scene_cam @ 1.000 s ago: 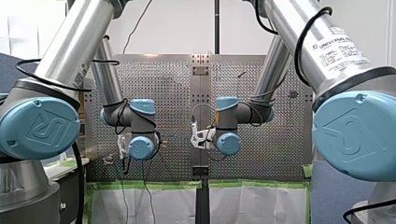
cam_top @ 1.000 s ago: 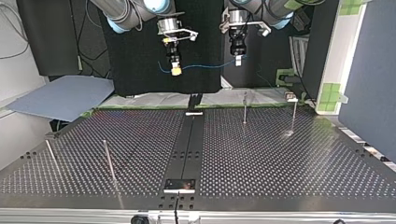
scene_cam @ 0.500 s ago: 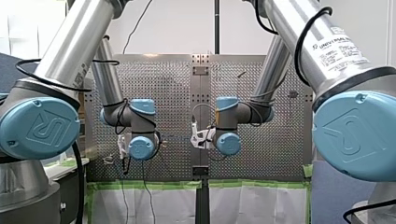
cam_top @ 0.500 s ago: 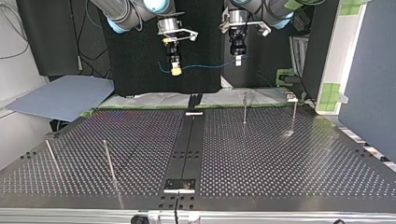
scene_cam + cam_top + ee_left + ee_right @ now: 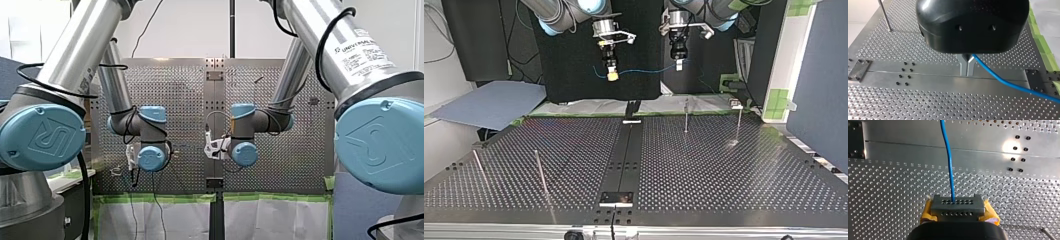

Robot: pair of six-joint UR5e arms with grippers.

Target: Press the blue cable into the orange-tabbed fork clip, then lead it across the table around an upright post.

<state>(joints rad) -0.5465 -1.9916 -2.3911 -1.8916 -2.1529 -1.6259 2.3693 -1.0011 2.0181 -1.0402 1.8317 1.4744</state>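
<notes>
The blue cable (image 5: 644, 70) is held in the air over the bench (image 5: 724, 170), touching nothing on it. It is strung in a shallow sag between the two sets of fingers. In the top view it runs from the view's left of centre to just right of centre. A short free end shows past the right fingers (image 5: 958, 206) toward that view's left.

In the left wrist view the cable is seen to come out from high up between the left fingers (image 5: 963, 66) and to slant away to one side, clear of the bench below. These metal fingers are pressed together, with no gap visible between them, and the cable is pinched near their base.

In the right wrist view the cable is seen to enter at the middle of the grey perforated tip, which is flanked by yellow pads (image 5: 927, 212), and to run straight ahead from it. No gap is seen there either, and the cable is gripped by the closed right fingers.

Both sets of fingers are pointed down at the bench. The smooth centre strip (image 5: 923, 75) lies under the left fingers.

Four upright posts (image 5: 686, 116) are set in the bench. Two stand toward the top view's right near the far edge, and two toward its left nearer the camera. All are well apart from the cable.

In the front view the left arm (image 5: 150, 131) and the right arm (image 5: 247, 129) are seen side by side, near each other.
</notes>
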